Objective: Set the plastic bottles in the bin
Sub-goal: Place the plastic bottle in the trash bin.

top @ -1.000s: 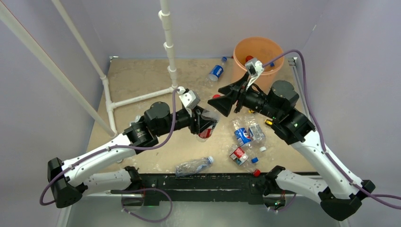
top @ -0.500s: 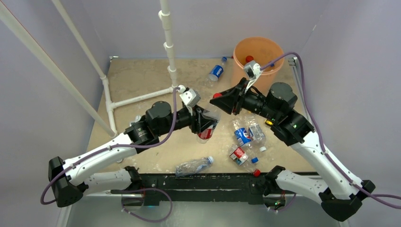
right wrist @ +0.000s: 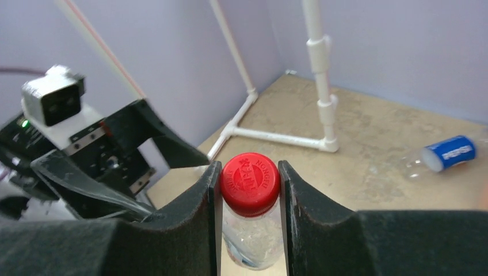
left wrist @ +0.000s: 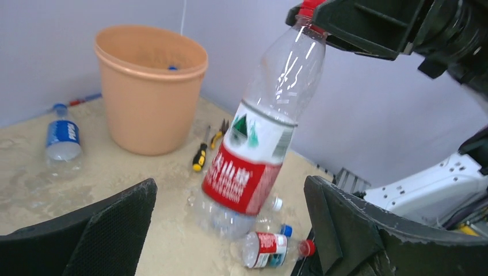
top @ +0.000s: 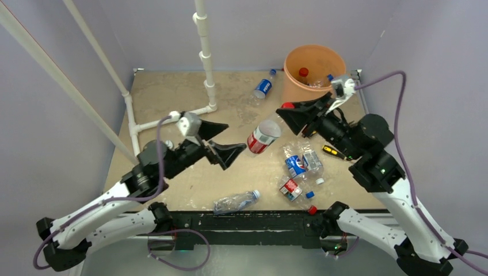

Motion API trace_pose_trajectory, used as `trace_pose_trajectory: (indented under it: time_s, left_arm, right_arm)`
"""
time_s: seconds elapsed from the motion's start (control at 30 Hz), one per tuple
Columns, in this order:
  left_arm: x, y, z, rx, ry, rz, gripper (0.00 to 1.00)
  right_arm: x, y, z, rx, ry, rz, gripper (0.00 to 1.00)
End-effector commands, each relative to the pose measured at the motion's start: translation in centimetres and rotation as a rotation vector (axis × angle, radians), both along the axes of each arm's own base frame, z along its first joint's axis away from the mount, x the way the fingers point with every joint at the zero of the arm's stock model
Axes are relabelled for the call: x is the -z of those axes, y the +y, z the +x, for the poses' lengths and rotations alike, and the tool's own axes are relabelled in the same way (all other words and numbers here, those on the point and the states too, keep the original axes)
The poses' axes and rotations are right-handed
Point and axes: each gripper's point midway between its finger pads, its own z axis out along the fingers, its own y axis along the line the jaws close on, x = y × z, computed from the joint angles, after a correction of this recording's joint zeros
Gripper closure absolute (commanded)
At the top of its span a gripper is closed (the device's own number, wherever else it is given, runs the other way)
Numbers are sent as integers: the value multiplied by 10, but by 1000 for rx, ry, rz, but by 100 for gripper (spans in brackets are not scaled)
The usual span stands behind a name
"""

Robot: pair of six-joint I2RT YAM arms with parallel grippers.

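Closest to me, a clear bottle (top: 236,201) lies flat on the table (top: 172,98) by the front edge. A bit to its right lies a bunch of small bottles (top: 296,167), some with red labels and some with blue. A screwdriver (top: 331,151) lies just past them.

My left gripper (top: 228,138) is wide open and holds nothing. The big red-label bottle (top: 263,137) is just in front of its fingers, not touching them. That bottle hangs tilted, with its bottom toward the left gripper and its top toward the right one.

My right gripper (top: 286,107) is pinched tight on its red cap (right wrist: 250,183), one finger on each side. I cannot tell if the bottle's bottom touches the table.

Farther back, a blue-label bottle (top: 263,88) lies on its side just left of the bin (top: 290,86). The bin stands in the far right corner, near the right gripper, with a few bottles already inside.
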Motion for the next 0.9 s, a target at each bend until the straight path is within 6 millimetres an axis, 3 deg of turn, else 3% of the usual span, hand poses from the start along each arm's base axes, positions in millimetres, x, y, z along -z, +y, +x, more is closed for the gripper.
trace_pose_trajectory:
  time_s: [0.0,0.1,0.2,0.3,0.47,0.63,0.73,0.87]
  left_arm:
    - [-32,48,-7,-124,-50,-171,1]
    - [-37,80,-10,-208,-60,-222,1]
    - [-29,103,-8,-292,-37,-233,1]
    - [-16,114,-6,-340,6,-229,1]
    - [10,121,-2,-393,110,-219,1]
    - [33,126,4,-444,198,-240,2]
    - [48,140,8,-528,271,-264,3]
    - [53,153,6,-561,291,-305,4]
  right_arm:
    - [-69,-54,5,251,-160,141,100]
    - [-97,-83,14,407,-207,203,100]
    - [-106,-114,46,668,-184,215,100]
    - [-116,-136,72,883,-181,206,100]
    - [-128,-147,110,1077,-206,172,100]
    - [-114,-170,165,1234,-193,95,100]
    - [-103,-190,193,1304,-176,84,100]
    - [-85,-214,231,1362,-142,6,100]
